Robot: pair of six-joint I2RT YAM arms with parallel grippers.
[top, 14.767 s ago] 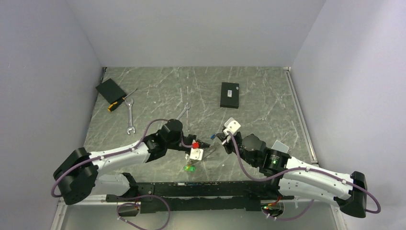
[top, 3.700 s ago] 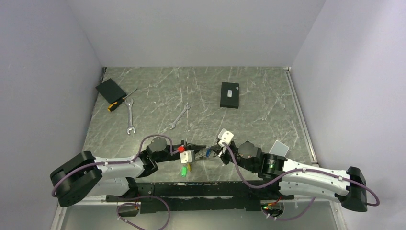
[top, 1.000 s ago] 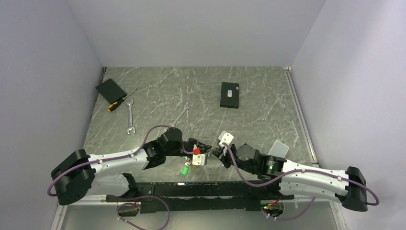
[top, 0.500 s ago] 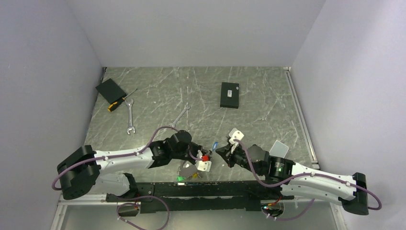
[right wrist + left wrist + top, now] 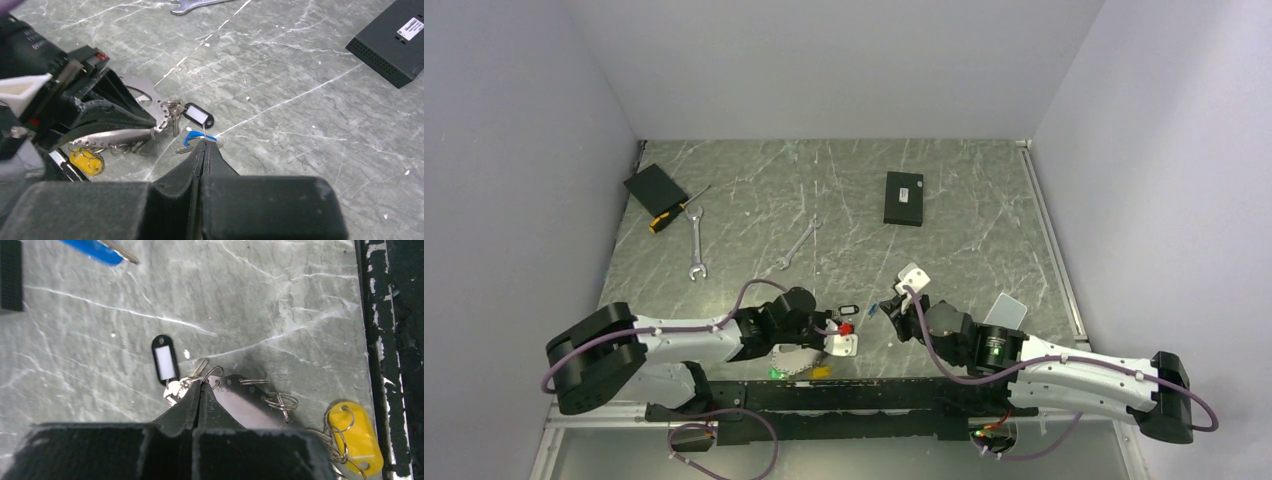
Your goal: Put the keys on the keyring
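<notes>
My left gripper [image 5: 200, 383] is shut on the end of the silver keyring [image 5: 250, 405], a flat metal piece with small wire rings hanging from it. A key with a black tag [image 5: 164, 360] and a bare silver key [image 5: 172, 388] hang at that same end, just past my fingertips. A yellow-tagged key [image 5: 355, 437] lies on the ring's far side, by the table's black front rail. My right gripper [image 5: 205, 143] is shut on the thin wire loop of a blue-headed key [image 5: 200, 136], a short way right of the left gripper's fingers [image 5: 115, 115]. In the top view, the blue key [image 5: 872, 308] sits between the two arms.
Two silver wrenches [image 5: 696, 245] [image 5: 799, 243] and a yellow-handled screwdriver [image 5: 674, 212] lie further back. A black pad [image 5: 654, 187] sits at the back left, a black box [image 5: 904, 198] at the back centre. A pale card [image 5: 1006, 310] lies beside the right arm.
The grippers were tip to tip a second ago and have drawn apart. The left arm dropped toward the near edge with the keyring. The black-tagged key now shows between them.
</notes>
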